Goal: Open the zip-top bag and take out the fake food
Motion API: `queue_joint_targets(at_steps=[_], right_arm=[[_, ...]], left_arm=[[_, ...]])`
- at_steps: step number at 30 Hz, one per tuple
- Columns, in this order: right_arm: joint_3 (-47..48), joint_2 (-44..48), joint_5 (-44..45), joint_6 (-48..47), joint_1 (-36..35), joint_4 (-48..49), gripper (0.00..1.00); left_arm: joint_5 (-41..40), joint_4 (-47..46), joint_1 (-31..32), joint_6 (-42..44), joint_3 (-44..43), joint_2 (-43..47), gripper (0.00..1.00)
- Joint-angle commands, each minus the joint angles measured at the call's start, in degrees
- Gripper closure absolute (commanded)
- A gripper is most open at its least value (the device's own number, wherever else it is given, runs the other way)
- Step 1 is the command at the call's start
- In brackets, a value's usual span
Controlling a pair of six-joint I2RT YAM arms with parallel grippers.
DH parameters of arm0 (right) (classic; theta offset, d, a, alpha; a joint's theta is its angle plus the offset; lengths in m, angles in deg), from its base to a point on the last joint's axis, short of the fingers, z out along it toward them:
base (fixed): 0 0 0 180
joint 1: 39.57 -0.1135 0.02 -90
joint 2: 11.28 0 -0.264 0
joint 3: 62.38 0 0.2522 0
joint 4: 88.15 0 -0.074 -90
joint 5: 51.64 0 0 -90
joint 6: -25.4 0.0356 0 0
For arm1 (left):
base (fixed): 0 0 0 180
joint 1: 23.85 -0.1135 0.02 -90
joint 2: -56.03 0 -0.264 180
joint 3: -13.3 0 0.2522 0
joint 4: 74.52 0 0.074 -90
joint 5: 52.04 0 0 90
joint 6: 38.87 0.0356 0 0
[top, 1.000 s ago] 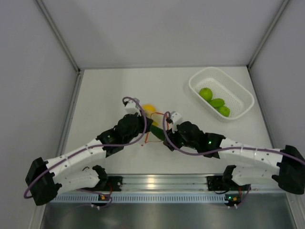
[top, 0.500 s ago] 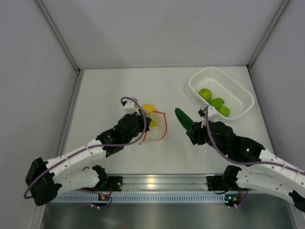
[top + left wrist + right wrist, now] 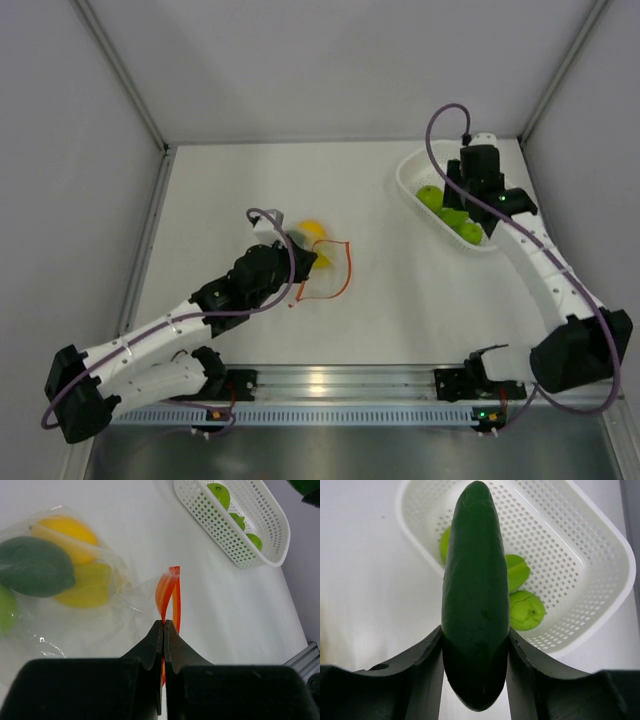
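Left gripper (image 3: 163, 625) is pinched fully shut on the orange-red zip strip (image 3: 169, 587) of the zip-top bag (image 3: 35, 645). We see the strip standing up as a thin loop right at the fingertips.

The bag lies crinkled on the white table (image 3: 400, 290), a bit left of the middle, in front of the left arm. Through the clear plastic we can make out two yellow pieces (image 3: 65, 530), a dark-green piece (image 3: 35, 565) lying against them, and a sliver of a light-green piece (image 3: 5, 615) at the edge of the left wrist view.

Over on the other side, the right gripper (image 3: 475, 635) is partly open, with both fingers clamped on the sides of the dark-green cucumber (image 3: 472, 570). It grips the cucumber near one end and the rest pokes forward. It hangs above the white perforated basket (image 3: 590, 590) at the far right of the table, well apart from the bag. Three light-green fruits (image 3: 525, 610) sit inside the basket, bunched close together.
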Motion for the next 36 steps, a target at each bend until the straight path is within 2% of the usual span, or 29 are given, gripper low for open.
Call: queue_joint_targets(at_steps=[1,5,13,17,19,20,21,25,27,30,34,35,36], right_arm=[[7.6,-7.3,-3.4,-3.1,9.0,-2.2,0.68],[13.8,-18.8,-5.9,-5.2,12.7,-4.5,0.68],[25.8,-33.6,-10.8,-10.3,17.0,-10.9,0.67],[31.0,-38.5,-16.5,-13.8,18.5,-14.3,0.61],[33.9,-40.5,-19.0,-13.9,21.1,-16.2,0.53],[34.3,-40.6,-19.0,-13.2,21.6,-16.2,0.5],[34.4,-40.8,-19.0,-12.6,22.1,-16.2,0.4],[34.6,-40.0,-15.0,-11.8,23.6,-16.2,0.27],[34.3,-39.1,-12.6,-10.0,23.6,-16.1,0.06],[33.5,-36.2,-11.7,-8.2,23.6,-15.6,0.01],[27.8,-26.5,-7.3,-5.0,21.4,-9.1,0.01],[25.9,-24.4,-7.4,-3.0,20.7,-4.8,0.01],[20.9,-22.0,-14.1,-1.8,19.9,-1.8,0.01]], left_arm=[[2.8,-2.8,-0.1,-0.8,1.0,1.9,1.0],[4.1,-2.8,-0.1,-0.9,2.0,3.0,1.0],[7.4,-2.8,-0.1,-0.8,1.8,4.0,1.0],[7.8,-1.2,-0.1,-0.4,1.4,4.4,1.0],[8.2,-1.1,-0.1,-0.4,1.0,4.3,1.0],[8.4,-1.2,-0.1,-0.4,0.9,4.3,1.0],[8.6,-1.1,-0.1,-0.4,0.8,4.1,1.0],[10.0,-1.1,-0.1,-0.3,-0.9,2.6,1.0],[10.9,-1.1,-0.1,-0.4,-1.6,2.0,1.0],[11.1,-1.2,-0.1,-0.9,-3.1,0.6,1.0],[10.1,-1.3,-0.1,-2.9,-4.6,-0.9,1.0],[9.7,-1.2,-0.1,-3.8,-4.9,-1.1,1.0],[9.0,-1.2,-0.1,-4.3,-5.5,-1.3,1.0]])
